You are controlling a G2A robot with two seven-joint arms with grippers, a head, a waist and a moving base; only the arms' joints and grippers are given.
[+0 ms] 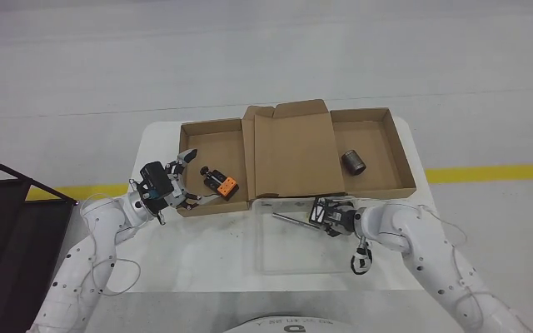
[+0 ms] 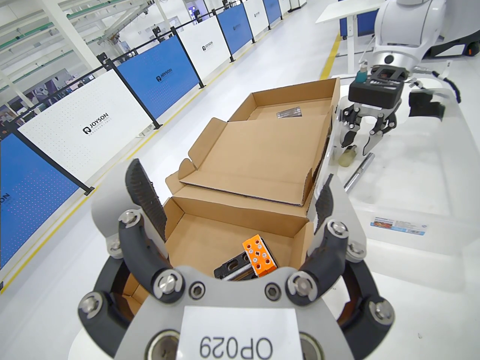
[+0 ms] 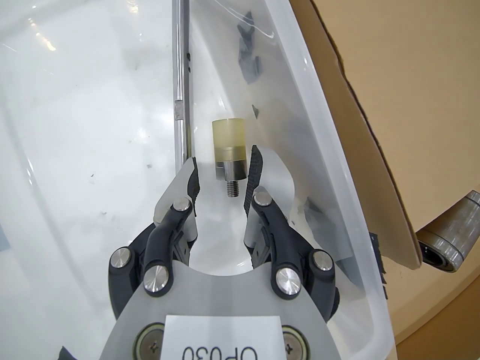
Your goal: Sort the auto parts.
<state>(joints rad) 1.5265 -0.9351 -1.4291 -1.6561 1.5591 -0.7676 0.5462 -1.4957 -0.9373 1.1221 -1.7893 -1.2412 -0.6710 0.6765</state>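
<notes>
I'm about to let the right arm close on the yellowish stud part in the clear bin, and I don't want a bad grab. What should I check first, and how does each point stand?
1. Right gripper open: ok, jaws apart.
2. Yellowish stud part between its fingers: ok, the metal base sits in the gap.
3. Metal rod outside the gap: ok, though it lies close beside one finger.
4. Fingers free of the clear bin wall: cannot tell.
5. Left gripper out of the way: ok, open at the left end of the cardboard box, near the orange part.
</notes>
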